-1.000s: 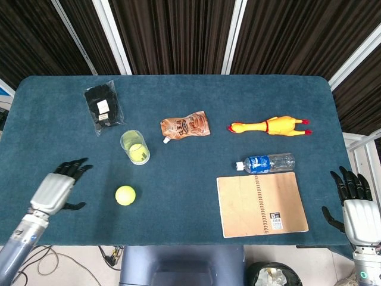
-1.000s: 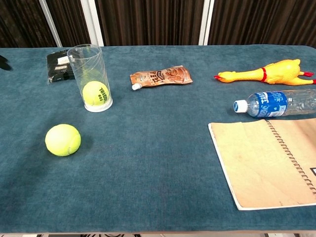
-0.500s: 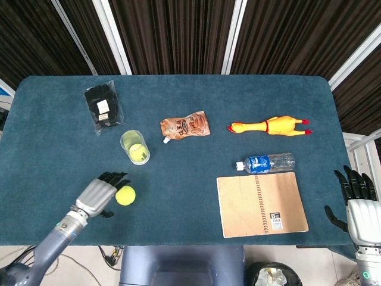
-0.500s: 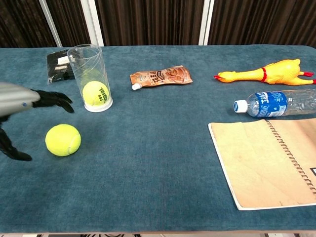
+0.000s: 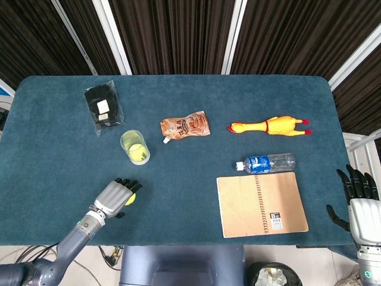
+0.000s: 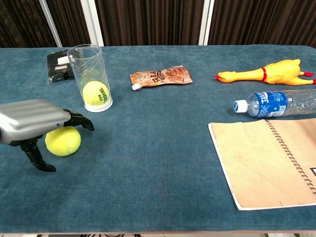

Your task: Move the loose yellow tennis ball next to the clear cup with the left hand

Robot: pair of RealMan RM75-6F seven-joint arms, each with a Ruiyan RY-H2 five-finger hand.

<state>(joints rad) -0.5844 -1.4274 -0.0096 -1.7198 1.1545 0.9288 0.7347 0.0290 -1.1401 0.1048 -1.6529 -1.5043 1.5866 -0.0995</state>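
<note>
Blue tabletop is cluttered: black packet far left, brown snack pouch mid, rubber chicken on the right with water bottle and notebook nearer the front edge. None of these sit between the loose tennis ball and the clear cup; bare cloth between them

Clear cup stands upright near the left side, with a second yellow ball inside it. Loose ball sits on the tabletop in front of the cup, slightly left of it in chest view, close but apart. It is round, so no long axis or heading to give

Left hand is over the loose ball, palm down, covering most of it in head view, where only a yellow sliver shows. Fingers curl forward over the top of the ball, thumb reaching down on its near-left side to the cloth. Cannot tell whether fingers actually touch or clamp the ball; ball looks seated on the cloth

Right hand is off the right edge of the tabletop, fingers spread apart, holding nothing
</note>
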